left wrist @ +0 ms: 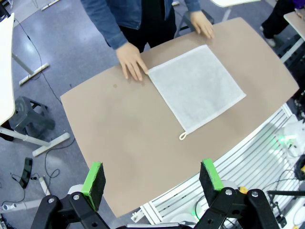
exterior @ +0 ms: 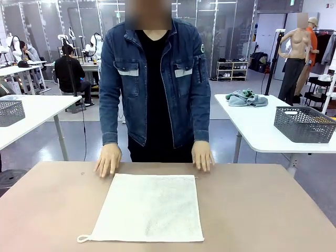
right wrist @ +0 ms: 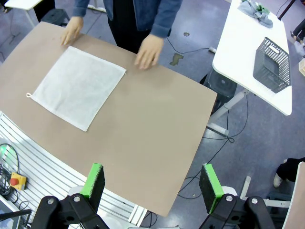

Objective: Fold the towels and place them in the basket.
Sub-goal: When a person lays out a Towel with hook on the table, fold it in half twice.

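Fold not begun. White towel [exterior: 149,207] lies flat mid-table, person's hands [exterior: 108,159] at its far corners. Left gripper [left wrist: 151,180] and right gripper [right wrist: 151,183] hover high, jaws wide, empty. Basket [exterior: 304,124], presumably the target, sits on side table. Next: descend, pinch near corners.

I see a plain white terry towel [exterior: 149,207] with a white loop at one corner, on a flat tan-brown table [exterior: 262,210] that carries no pattern. The person's jacket [exterior: 184,89] is mid-blue denim with paler blue pocket flaps, worn over a black shirt [exterior: 155,79]. My left gripper [left wrist: 152,179] is black with bright green pads [left wrist: 94,181], and my right gripper [right wrist: 152,183] has the same black body and green pads. The side table [exterior: 252,131] is white. The basket [exterior: 304,124] on it is dark grey with lattice mesh sides, and the crumpled towels [exterior: 247,98] there are blue-grey with a touch of dull green. The floor [exterior: 94,142] is grey-blue.
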Controlling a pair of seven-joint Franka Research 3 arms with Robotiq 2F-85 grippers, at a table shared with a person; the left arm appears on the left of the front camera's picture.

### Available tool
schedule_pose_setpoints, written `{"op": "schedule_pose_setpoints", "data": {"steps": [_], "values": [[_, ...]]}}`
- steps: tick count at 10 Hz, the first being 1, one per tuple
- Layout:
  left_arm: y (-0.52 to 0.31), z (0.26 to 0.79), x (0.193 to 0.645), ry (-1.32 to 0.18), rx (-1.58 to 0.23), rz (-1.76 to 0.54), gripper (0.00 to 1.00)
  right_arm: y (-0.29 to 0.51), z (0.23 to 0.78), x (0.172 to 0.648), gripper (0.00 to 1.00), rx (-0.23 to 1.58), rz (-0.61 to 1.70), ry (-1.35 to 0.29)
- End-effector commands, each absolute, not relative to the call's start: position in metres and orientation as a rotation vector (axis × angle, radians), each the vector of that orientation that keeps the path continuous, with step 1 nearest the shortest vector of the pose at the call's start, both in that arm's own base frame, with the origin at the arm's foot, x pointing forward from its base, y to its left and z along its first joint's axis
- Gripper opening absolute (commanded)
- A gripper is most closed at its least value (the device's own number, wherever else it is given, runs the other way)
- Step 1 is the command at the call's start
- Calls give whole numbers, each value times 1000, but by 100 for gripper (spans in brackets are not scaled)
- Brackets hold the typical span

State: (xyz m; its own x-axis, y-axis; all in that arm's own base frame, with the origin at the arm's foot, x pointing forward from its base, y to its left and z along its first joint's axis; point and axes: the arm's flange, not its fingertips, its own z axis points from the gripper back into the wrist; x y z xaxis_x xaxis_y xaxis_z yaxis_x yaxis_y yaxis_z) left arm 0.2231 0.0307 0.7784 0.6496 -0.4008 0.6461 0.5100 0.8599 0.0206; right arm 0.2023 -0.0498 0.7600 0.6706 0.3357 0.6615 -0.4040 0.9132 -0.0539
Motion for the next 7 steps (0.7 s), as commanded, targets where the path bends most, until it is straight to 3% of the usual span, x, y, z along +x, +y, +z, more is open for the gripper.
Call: {"op": "schedule_pose_setpoints", "data": {"steps": [1, 7], "values": [[30, 779, 223, -689, -170, -527, 100, -50, 760, 202, 100, 101, 418, -726], [30, 779, 223, -689, -170, -527, 100, -50, 760, 202, 100, 101, 418, -726]]}}
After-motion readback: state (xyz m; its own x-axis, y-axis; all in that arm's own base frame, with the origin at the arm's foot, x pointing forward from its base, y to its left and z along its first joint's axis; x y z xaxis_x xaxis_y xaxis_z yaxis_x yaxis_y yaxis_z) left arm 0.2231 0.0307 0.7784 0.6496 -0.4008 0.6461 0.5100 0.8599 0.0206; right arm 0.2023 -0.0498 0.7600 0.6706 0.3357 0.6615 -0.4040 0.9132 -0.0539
